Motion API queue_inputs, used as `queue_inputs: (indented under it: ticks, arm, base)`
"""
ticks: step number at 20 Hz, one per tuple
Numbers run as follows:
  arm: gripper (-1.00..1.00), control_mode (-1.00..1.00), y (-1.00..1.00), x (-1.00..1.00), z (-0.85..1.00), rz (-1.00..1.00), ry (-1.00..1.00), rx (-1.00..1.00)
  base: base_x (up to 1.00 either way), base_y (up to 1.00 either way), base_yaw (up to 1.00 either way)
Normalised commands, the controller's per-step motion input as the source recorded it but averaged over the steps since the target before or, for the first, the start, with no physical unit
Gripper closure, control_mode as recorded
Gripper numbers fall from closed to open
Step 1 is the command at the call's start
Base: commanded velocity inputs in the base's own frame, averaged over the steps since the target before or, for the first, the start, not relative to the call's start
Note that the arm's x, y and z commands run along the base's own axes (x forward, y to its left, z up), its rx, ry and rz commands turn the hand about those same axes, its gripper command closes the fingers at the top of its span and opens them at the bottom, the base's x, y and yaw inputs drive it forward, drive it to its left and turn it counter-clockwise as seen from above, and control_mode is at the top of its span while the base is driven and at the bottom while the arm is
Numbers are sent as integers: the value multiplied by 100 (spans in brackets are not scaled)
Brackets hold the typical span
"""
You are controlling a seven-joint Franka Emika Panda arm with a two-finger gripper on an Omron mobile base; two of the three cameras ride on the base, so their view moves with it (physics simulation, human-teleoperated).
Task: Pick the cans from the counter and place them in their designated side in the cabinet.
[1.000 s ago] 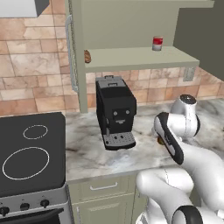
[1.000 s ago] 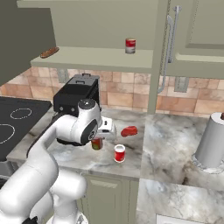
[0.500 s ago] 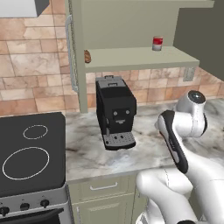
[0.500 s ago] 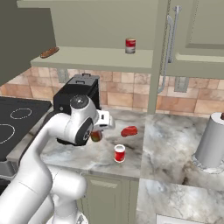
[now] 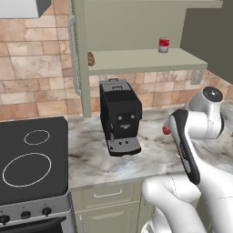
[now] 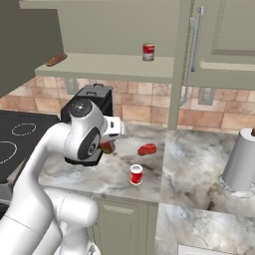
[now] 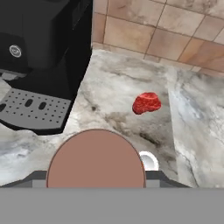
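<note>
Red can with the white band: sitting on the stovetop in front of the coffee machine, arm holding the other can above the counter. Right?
Not the stovetop. The red can stands on the marbled counter, in front of the red lumpy object, as the right base view shows. The gripper does hold the other can above the counter.

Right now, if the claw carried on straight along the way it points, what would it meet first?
The claw is shut on a can, pointing down at the counter. The marbled top to the right of the coffee machine probably comes first, though depth is unclear.
</note>
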Motion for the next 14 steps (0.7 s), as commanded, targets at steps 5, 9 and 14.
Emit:
queue_inputs:
  ticks: [5, 9, 14]
  arm:
    - [100, -100, -7, -21, 50, 4, -10, -3]
    - [100, -100, -5, -15, 48, 5, -12, -1]
    - [100, -100, -2, -9, 47, 4, -11, 0]
  base:
    - [0, 0, 0]
    - [0, 0, 0]
    - [0, 0, 0]
